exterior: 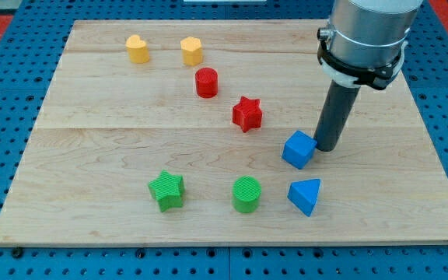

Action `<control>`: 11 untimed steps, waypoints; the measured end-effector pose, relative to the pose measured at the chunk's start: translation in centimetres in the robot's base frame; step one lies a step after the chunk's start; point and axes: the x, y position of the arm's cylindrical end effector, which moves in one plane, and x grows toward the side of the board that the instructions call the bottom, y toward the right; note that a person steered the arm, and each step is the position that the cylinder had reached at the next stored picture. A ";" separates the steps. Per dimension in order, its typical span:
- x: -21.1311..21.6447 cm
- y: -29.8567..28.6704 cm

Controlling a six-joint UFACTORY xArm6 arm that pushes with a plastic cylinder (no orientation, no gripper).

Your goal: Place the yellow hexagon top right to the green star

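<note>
The yellow hexagon [192, 51] stands near the view's top, left of centre. A second yellow block, heart-like in shape [137, 49], is to its left. The green star [166, 190] sits near the view's bottom, left of centre, far below the hexagon. My tip [326, 148] is at the view's right, just right of the blue cube [299, 149] and touching or nearly touching it. It is far from both the hexagon and the star.
A red cylinder [206, 82] and a red star [246, 114] lie between the hexagon and my tip. A green cylinder [246, 194] and a blue triangle [305, 196] sit along the bottom. The wooden board [92, 140] rests on a blue pegboard.
</note>
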 end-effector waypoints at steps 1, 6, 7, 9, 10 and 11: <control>0.9 -1.7; -22.9 -9.2; -23.2 -18.5; -15.1 -28.7; -12.7 -28.6; -10.9 -27.0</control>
